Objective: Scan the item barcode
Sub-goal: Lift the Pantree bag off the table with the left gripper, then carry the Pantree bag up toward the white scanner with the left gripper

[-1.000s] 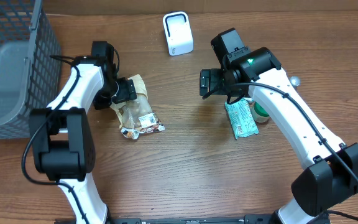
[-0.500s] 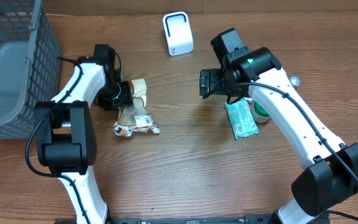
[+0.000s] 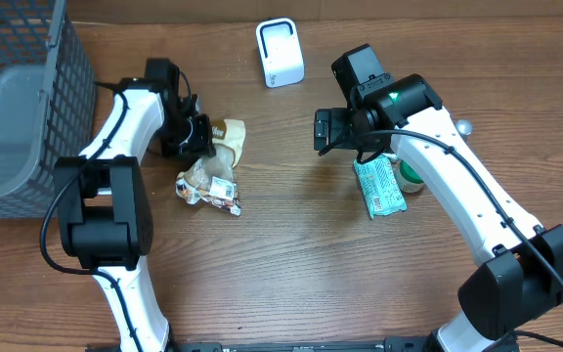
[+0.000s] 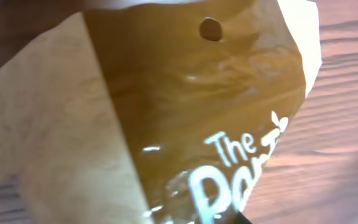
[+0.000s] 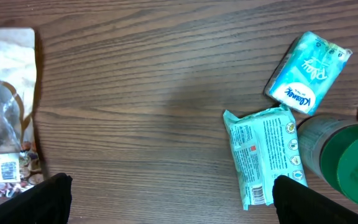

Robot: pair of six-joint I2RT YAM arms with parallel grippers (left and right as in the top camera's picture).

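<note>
A brown and clear snack bag (image 3: 213, 168) lies left of centre on the table, with a white barcode label (image 3: 226, 188) near its lower end. My left gripper (image 3: 197, 137) is closed on the bag's left side. In the left wrist view the snack bag (image 4: 185, 118) fills the frame, showing white lettering and a hang hole. A white scanner (image 3: 280, 53) stands at the back centre. My right gripper (image 3: 323, 130) hovers open over bare wood, its fingers wide apart around nothing (image 5: 179, 205). The bag (image 5: 5, 124) shows at that view's left edge.
A teal wipes pack (image 3: 379, 188) lies under the right arm, beside a green-lidded can (image 5: 347, 162) and a small tissue pack (image 5: 307, 71). A grey wire basket (image 3: 18, 98) stands at the far left edge.
The left gripper has closed on the bag's left side and moved slightly right and back. The bag's lower end swung left and in. The right arm has not moved.
</note>
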